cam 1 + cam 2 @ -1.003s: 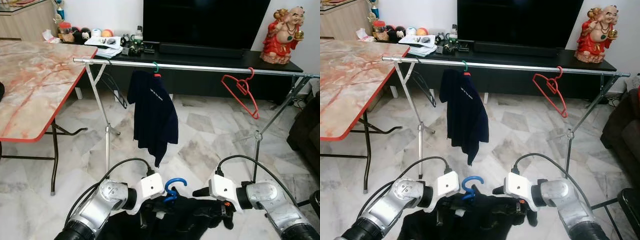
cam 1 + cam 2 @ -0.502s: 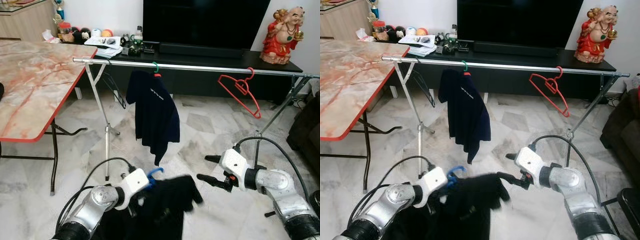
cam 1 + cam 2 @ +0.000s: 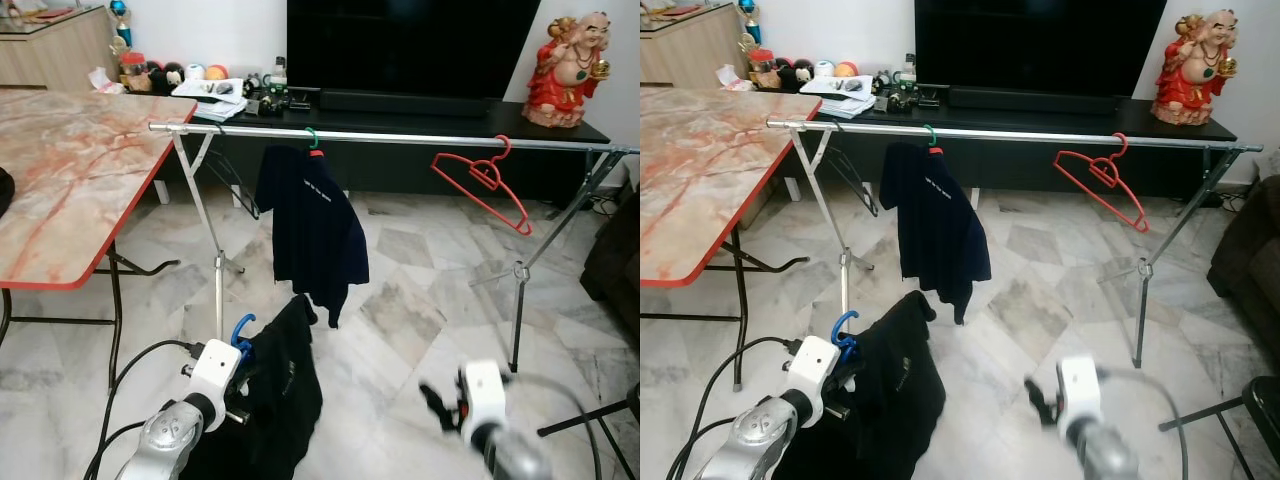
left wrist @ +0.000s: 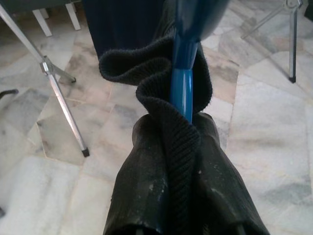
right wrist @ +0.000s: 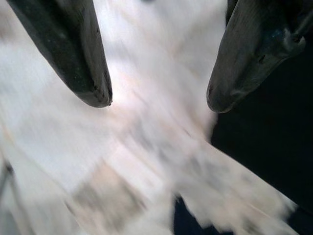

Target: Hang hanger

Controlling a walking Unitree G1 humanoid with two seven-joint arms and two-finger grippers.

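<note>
Down low, my left gripper [image 3: 238,362] clamped the blue hanger [image 3: 241,332], draped with a black garment [image 3: 275,400], below the metal rail [image 3: 400,137]. My right gripper [image 5: 156,100] hung spread wide, empty, above marble floor [image 3: 400,300].

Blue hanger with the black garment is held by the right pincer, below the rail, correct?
Not the right: the left pincer holds the blue hanger with the black garment, below the rail. The left eye view shows it.

Right claw [image 5: 159,100] has let go and dropped away; left claw [image 3: 240,350] alone holds the blue hanger [image 3: 241,333].
</note>
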